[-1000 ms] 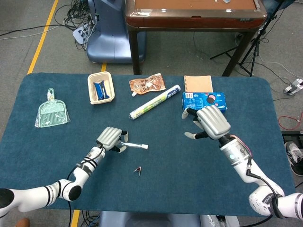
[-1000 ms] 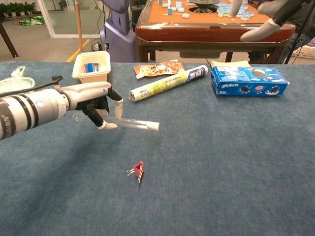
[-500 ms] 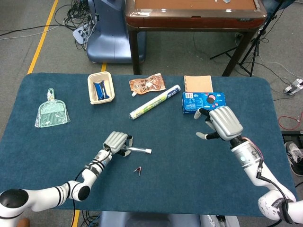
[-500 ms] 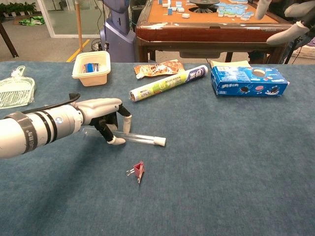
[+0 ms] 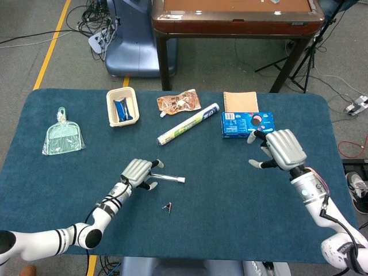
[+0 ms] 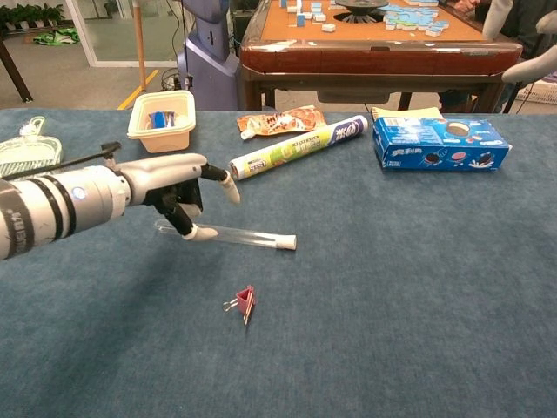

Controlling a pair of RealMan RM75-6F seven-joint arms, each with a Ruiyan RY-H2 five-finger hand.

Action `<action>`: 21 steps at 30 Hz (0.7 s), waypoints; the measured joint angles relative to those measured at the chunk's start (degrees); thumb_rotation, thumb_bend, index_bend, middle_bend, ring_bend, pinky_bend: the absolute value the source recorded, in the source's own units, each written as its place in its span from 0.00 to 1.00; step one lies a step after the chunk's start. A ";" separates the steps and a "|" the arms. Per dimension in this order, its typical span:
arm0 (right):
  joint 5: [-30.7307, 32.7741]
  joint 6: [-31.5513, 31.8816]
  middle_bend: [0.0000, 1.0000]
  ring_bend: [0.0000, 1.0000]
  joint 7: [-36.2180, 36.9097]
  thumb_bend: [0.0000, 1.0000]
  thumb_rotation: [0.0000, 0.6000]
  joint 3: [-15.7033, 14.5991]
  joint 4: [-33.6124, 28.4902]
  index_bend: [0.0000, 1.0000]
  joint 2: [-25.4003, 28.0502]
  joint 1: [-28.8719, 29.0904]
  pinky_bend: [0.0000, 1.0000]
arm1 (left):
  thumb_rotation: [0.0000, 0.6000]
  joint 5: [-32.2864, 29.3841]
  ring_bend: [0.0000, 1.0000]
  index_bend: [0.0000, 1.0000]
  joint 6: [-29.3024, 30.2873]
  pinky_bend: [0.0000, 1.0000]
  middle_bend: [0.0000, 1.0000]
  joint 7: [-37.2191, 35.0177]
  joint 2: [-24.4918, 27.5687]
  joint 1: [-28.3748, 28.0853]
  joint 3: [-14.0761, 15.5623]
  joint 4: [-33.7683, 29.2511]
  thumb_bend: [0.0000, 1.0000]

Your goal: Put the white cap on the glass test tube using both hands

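Covering the whole work area, a blue table [image 5: 69,172] is seen under both arms. Well behind the left hand [image 5: 137,171], a cream tray [image 5: 122,107] holding a blue packet is placed at the far edge, and further out to that hand's left a green dustpan in a clear bag [image 5: 63,135] is laid flat. Just behind the right hand [image 5: 283,150], a blue cookie box [image 5: 248,124] is set, with a tan notebook [image 5: 240,100] beyond it. Between the two hands, toward the far edge, a long green-and-white roll [image 5: 188,124] is laid at a slant beside a brown snack bag [image 5: 179,102].

The left hand is held low over the table with its fingers spread and nothing gripped; one fingertip is seen at the glass test tube [image 6: 222,232], though contact cannot be confirmed. The tube is laid flat on the table just right of that hand, and the white cap [image 6: 286,243] is fitted on its far end. The right hand is raised, its fingers apart and empty. Near the left hand, closer to the robot, a small red binder clip [image 6: 244,302] is found.
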 measured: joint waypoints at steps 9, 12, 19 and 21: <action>0.67 1.59 0.94 1.00 -3.00 0.09 0.97 -3.57 0.21 0.44 3.54 -5.01 1.00 | 1.00 2.86 0.85 0.29 7.92 1.00 0.91 -2.62 13.76 6.71 0.03 -11.16 0.26; 0.97 2.72 0.84 0.92 -4.09 0.12 0.99 -4.90 0.26 0.44 4.15 -7.07 1.00 | 1.00 3.84 0.76 0.30 11.54 1.00 0.83 -4.15 18.25 10.17 0.45 -13.13 0.26; -0.36 5.99 0.56 0.58 -4.64 0.16 1.00 -7.63 1.57 0.44 3.20 -11.55 0.82 | 1.00 7.53 0.57 0.31 20.90 0.75 0.67 -6.37 23.59 18.19 2.58 -14.13 0.26; -1.52 7.53 0.55 0.56 -4.57 0.16 1.00 -8.03 2.31 0.44 2.34 -12.53 0.80 | 1.00 9.50 0.53 0.31 23.77 0.68 0.62 -6.54 24.15 20.47 3.59 -13.85 0.26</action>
